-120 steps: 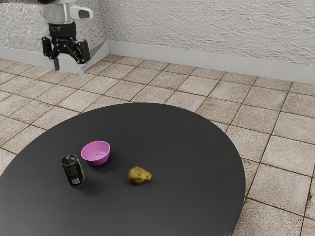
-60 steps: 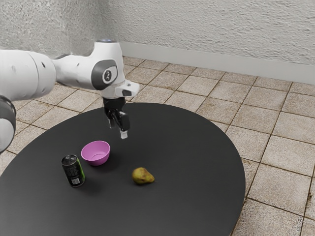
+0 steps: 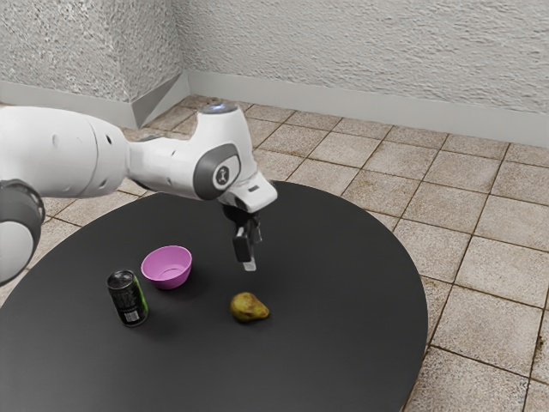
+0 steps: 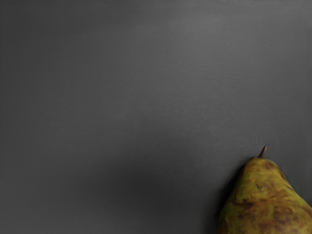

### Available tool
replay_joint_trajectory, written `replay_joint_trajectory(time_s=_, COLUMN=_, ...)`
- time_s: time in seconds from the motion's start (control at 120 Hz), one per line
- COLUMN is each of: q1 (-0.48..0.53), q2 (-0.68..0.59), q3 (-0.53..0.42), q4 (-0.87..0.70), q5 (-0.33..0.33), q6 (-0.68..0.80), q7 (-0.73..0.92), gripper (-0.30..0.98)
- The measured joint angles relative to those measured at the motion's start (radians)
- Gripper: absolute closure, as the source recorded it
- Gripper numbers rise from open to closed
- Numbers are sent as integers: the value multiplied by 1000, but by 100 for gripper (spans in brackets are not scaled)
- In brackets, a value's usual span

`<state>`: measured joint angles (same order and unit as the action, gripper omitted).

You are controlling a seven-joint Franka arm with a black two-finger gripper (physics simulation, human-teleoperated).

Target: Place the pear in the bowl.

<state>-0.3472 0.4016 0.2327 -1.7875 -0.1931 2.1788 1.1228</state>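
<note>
Swinging toward the exterior view's right, our gripper (image 3: 248, 263) now hangs above the far side of the pear (image 3: 248, 308), nearer a grasp; the pear sits on the table (image 3: 343, 318) outside the bowl (image 3: 167, 269); open or closed, we cannot tell
</note>
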Motion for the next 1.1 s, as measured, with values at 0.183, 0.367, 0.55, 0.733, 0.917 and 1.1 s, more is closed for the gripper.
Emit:
replay_joint_trajectory(time_s=0.183, q1=-7, q2=-6, q3=0, q4=-120, q5=-35, q6=76, q7=139, gripper=0)
replay_joint_trajectory(time_s=0.367, q1=-7, q2=-8, q3=0, q4=-145, q5=-47, q6=133, q7=240, gripper=0)
replay_joint_trajectory(time_s=0.55, q1=-8, q2=-34, q3=3, q4=-147, q5=-147, q6=107, q7=284, gripper=0)
replay_joint_trajectory(time_s=0.733, q1=-43, q2=-1, q3=2, q4=-130, q5=-161, q6=85, q7=295, gripper=0)
replay_joint_trajectory(time_s=0.917, q1=-61, q2=7, q3=1, q4=-138, q5=-162, q6=66, q7=302, gripper=0)
replay_joint_trajectory(time_s=1.1, q1=-64, q2=-16, q3=2, q4=-182, q5=-163, q6=48, q7=308, gripper=0)
